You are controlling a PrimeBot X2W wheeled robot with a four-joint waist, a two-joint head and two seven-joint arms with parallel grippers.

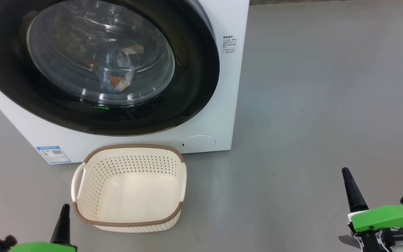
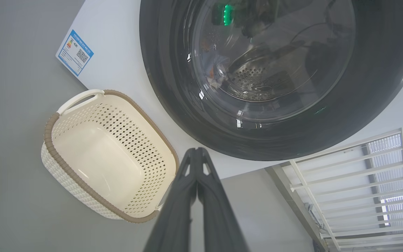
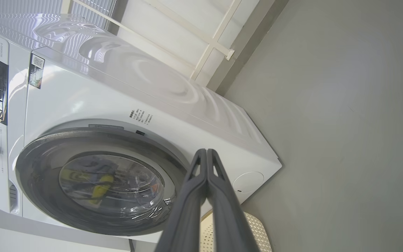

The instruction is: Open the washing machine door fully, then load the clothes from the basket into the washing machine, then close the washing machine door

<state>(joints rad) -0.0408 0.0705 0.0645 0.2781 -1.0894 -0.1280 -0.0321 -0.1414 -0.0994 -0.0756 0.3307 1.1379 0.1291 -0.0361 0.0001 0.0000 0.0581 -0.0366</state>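
The task looks to be at its end. The door point(image 1: 96, 66) sits flush against the front of the washer point(image 1: 222, 115), closed as far as I can judge. Through its glass a crumpled bit of the clothes point(image 1: 119, 81), pale with an orange patch, lies in the drum. The basket point(image 1: 133, 145) stands empty on the floor, just in front of the washer's lower edge and below the door.

The left gripper point(image 1: 65, 210) grips nothing, its fingers point(image 2: 182, 196) pressed together. It hangs by the basket's near-left corner, apparently clear of it, with the door farther off and to its right. The right gripper point(image 1: 346, 175) is likewise closed and empty, over bare floor, well to the right of basket and washer.

Little more seems called for. Whether the door has caught shut cannot be told. If it has not, a firm push on its rim with a closed gripper should do, the left one being the closer.
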